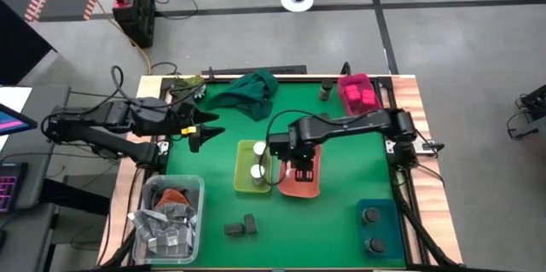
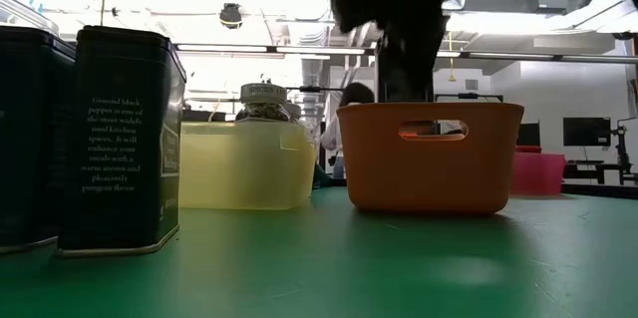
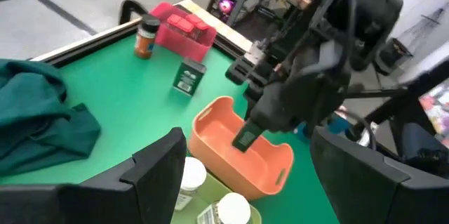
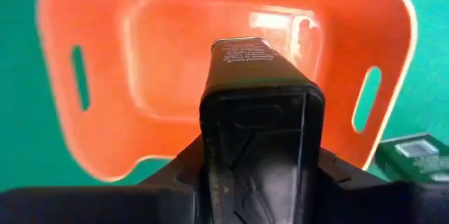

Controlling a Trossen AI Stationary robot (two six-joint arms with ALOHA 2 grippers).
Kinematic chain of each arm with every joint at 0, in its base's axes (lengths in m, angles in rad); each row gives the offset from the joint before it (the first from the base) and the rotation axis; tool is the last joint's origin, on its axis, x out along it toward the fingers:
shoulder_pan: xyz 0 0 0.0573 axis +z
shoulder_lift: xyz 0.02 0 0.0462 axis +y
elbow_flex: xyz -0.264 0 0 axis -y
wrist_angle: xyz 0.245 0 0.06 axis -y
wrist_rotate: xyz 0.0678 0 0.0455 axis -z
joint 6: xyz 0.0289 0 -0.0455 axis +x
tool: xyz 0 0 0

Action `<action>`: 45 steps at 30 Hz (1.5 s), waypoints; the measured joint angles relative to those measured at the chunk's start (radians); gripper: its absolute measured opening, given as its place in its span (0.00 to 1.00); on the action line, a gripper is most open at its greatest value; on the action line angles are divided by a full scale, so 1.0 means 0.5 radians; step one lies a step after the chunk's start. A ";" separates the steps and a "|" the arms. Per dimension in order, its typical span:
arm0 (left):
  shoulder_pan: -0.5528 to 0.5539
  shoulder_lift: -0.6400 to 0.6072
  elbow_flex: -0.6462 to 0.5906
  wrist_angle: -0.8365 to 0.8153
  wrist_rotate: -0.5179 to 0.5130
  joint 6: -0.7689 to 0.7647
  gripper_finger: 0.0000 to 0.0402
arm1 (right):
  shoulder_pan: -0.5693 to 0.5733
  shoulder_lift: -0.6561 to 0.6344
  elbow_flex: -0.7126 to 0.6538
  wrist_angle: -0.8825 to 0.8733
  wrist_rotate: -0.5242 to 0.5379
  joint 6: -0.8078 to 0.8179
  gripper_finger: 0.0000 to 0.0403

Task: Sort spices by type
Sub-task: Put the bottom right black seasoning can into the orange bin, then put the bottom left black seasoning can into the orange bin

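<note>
A dark grey blocky spice tin is pinched by the right gripper over the orange plastic bin; release is called for next. The left gripper, fingers spread, waits near the table's left edge.

Dark tin in low view, white print: "Ground black pepper is one of the most widely used kitchen spices..."; other labels unreadable

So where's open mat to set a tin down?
Bare green mat lies to the right of the orange bin. It's crowded where the right gripper works.
</note>
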 joint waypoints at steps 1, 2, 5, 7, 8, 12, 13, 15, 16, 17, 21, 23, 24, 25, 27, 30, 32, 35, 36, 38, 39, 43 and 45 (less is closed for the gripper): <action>-0.002 0.003 0.000 -0.006 -0.017 -0.014 0.72 | -0.016 0.032 0.001 0.002 0.001 -0.040 0.41; -0.008 0.004 0.000 -0.008 -0.022 -0.029 0.72 | -0.037 0.065 0.001 0.001 0.002 -0.076 0.40; -0.030 0.013 0.000 -0.005 -0.056 -0.082 0.72 | -0.096 0.150 0.000 0.025 0.017 -0.117 0.42; -0.062 0.015 0.000 -0.007 -0.107 -0.086 0.72 | -0.136 0.165 -0.008 0.054 0.030 -0.129 0.45; -0.084 0.015 0.000 -0.009 -0.148 -0.085 0.72 | -0.154 0.167 -0.014 0.078 0.029 -0.132 0.47; -0.189 0.015 0.000 -0.037 -0.378 -0.068 0.72 | -0.212 0.162 -0.081 0.141 0.019 -0.141 0.59; -0.218 0.015 0.000 -0.050 -0.428 -0.068 0.72 | -0.214 0.162 -0.102 0.148 0.003 -0.147 0.61; -0.273 0.015 0.000 -0.082 -0.499 -0.068 0.72 | -0.214 0.162 -0.128 0.152 -0.007 -0.169 0.64; -0.297 0.014 0.000 -0.098 -0.513 -0.067 0.72 | -0.213 0.162 -0.134 0.153 -0.009 -0.181 0.65; -0.318 0.014 0.000 -0.105 -0.520 -0.067 0.72 | -0.213 0.162 -0.134 0.157 -0.016 -0.186 0.66; -0.422 0.015 0.000 -0.141 -0.523 -0.070 0.72 | -0.211 0.104 -0.127 0.164 -0.022 -0.130 0.67; -0.484 0.014 0.000 -0.144 -0.523 -0.067 0.72 | -0.211 0.019 -0.125 0.150 -0.022 -0.083 0.67; -0.514 0.015 0.000 -0.150 -0.522 -0.059 0.72 | -0.212 -0.025 -0.124 0.133 -0.021 -0.057 0.67; -0.542 0.021 0.000 -0.155 -0.522 -0.056 0.72 | -0.216 -0.069 -0.123 0.120 -0.006 -0.021 0.67; -0.583 0.044 0.000 -0.186 -0.521 -0.062 0.72 | -0.221 -0.161 -0.123 0.102 0.036 0.068 0.67; -0.658 0.130 0.000 -0.201 -0.419 -0.077 0.72 | -0.190 -0.322 -0.124 0.185 0.051 0.253 0.67; -0.726 0.220 0.000 -0.208 -0.298 -0.113 0.72 | -0.119 -0.416 -0.122 0.271 0.104 0.387 0.67; -0.835 0.397 0.000 -0.208 -0.089 -0.188 0.72 | 0.013 -0.517 -0.122 0.388 0.311 0.620 0.67; -0.871 0.464 0.000 -0.208 -0.022 -0.217 0.72 | 0.054 -0.543 -0.122 0.404 0.381 0.707 0.67; -0.953 0.592 0.000 -0.207 0.076 -0.286 0.72 | 0.127 -0.592 -0.122 0.416 0.513 0.906 0.67; -0.997 0.649 0.000 -0.207 0.098 -0.322 0.72 | 0.164 -0.610 -0.122 0.412 0.575 1.005 0.67; -1.159 0.860 0.019 -0.234 0.139 -0.386 0.72 | 0.342 -0.621 -0.122 0.402 0.777 1.349 0.67; -1.208 0.958 0.066 -0.267 0.141 -0.442 0.72 | 0.424 -0.594 -0.122 0.393 0.829 1.492 0.67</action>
